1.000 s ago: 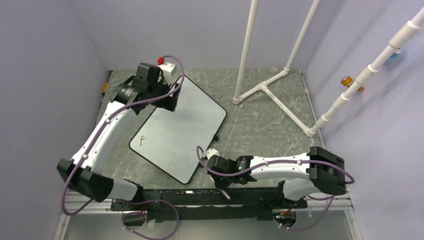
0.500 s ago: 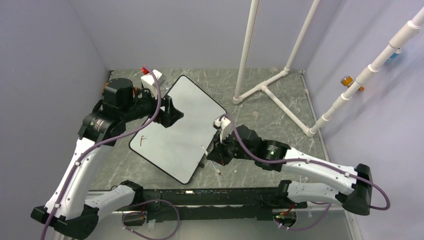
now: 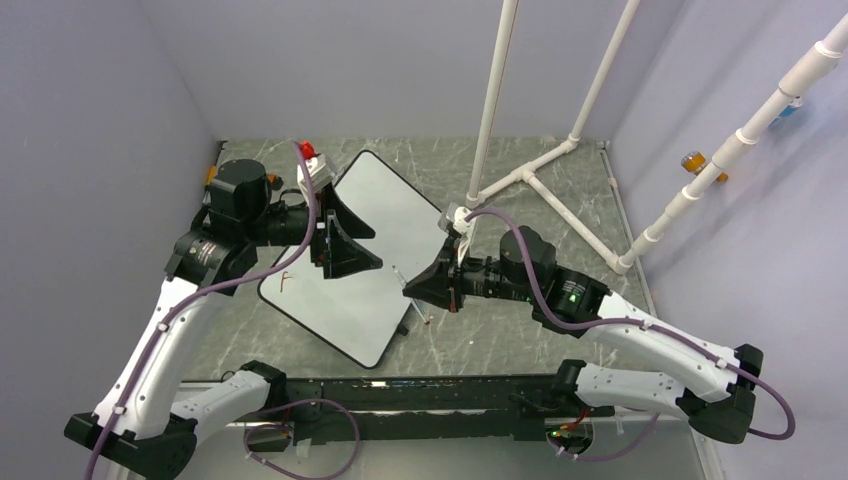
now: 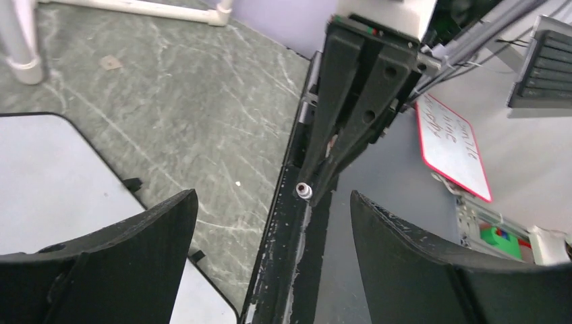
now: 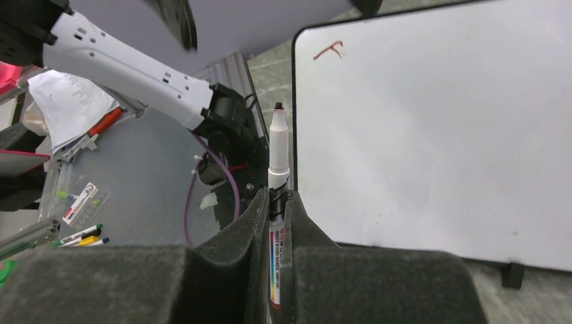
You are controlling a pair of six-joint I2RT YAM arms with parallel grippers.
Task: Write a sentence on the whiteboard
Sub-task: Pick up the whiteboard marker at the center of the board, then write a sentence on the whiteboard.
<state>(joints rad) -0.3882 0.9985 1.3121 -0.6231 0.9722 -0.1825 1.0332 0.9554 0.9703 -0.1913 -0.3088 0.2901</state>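
Whiteboard (image 3: 395,225) is lying flat on the desk (image 3: 450,160), turned corner-on, left of centre. Sentence (image 3: 286,282) is showing as a single reddish mark near the board's left corner, the rest of the surface being blank. Left end effector (image 3: 365,248) is hovering over the board's left half, jaws spread wide, gripping nothing. Right end effector (image 3: 420,287) is sitting at the board's right edge, jaws clamped on a marker (image 5: 278,155). Its uncapped tip is pointing left; contact with the board can't be told.
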